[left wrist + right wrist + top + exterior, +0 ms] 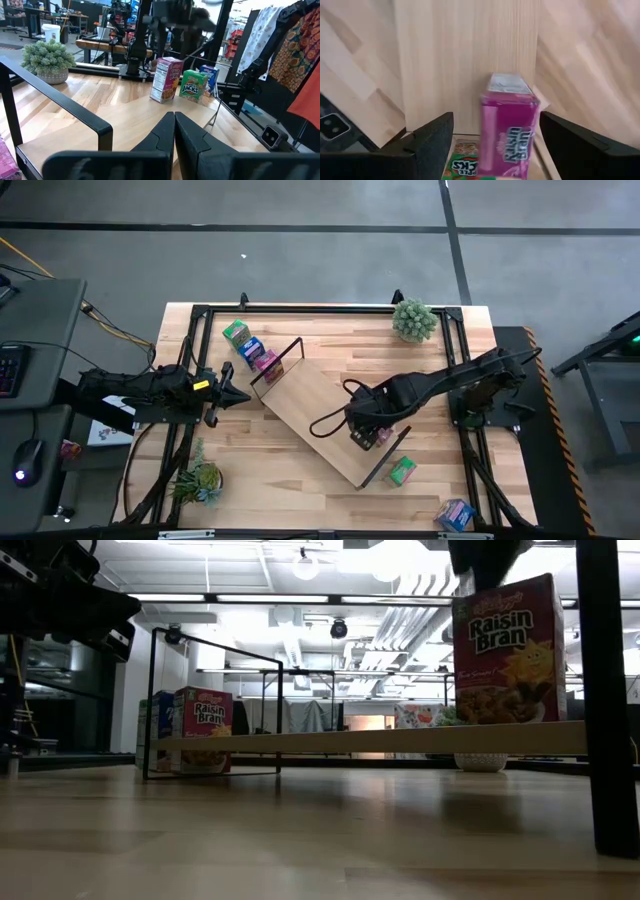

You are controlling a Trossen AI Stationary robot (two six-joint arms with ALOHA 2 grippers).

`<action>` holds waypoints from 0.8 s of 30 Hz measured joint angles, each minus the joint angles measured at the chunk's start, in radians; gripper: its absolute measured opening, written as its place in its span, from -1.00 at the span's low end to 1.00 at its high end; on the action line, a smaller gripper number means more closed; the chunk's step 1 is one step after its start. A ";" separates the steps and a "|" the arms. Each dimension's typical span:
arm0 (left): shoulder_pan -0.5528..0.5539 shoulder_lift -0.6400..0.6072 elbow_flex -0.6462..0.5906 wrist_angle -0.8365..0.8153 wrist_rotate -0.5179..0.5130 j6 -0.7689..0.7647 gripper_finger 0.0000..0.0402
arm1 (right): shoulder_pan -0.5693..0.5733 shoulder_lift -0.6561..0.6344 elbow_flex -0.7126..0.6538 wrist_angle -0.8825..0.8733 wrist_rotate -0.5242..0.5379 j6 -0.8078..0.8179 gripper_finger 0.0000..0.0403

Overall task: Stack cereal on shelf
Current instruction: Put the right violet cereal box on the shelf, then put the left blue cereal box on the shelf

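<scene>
The right gripper (372,435) hangs over the shelf (318,410), which lies diagonally across the middle of the bench (330,340). Its fingers (427,142) are spread wide, released from the pink cereal box (509,132) standing upright on the shelf board near its end toward the bench's near right corner. The placing step appears complete; the next move likely calls for lifting clear without tipping the box, then fetching another. Six boxes show from above: one on the shelf, three clustered at the shelf's far-left end (250,348), a green one (402,470) beside the shelf's near end, a blue one (455,514) at the near right corner. Two potted plants (414,319) stand by. The left gripper (238,396) waits at the left edge, fingers clenched together.
</scene>
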 joint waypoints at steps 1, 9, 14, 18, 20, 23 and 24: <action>0.000 0.000 0.000 0.000 0.000 0.000 -0.98 | 0.000 0.000 0.032 -0.014 0.010 -0.021 0.43; 0.000 0.000 0.000 0.000 0.000 0.000 -0.98 | 0.012 -0.001 0.327 -0.107 0.143 -0.212 0.43; 0.000 0.000 0.000 0.000 0.000 0.000 -0.98 | 0.070 -0.002 0.444 -0.203 0.203 -0.294 0.43; 0.000 0.000 0.000 0.000 0.000 0.000 -0.98 | 0.132 -0.053 0.432 -0.195 0.225 -0.311 0.43; 0.000 0.000 0.000 0.002 0.000 0.000 -0.98 | 0.166 -0.103 0.379 -0.193 0.242 -0.291 0.43; 0.000 0.000 0.000 0.002 -0.003 0.000 -0.98 | 0.215 -0.204 0.264 -0.192 0.293 -0.181 0.43; 0.000 0.000 0.000 0.003 -0.004 0.000 -0.98 | 0.235 -0.248 0.214 -0.193 0.311 -0.134 0.43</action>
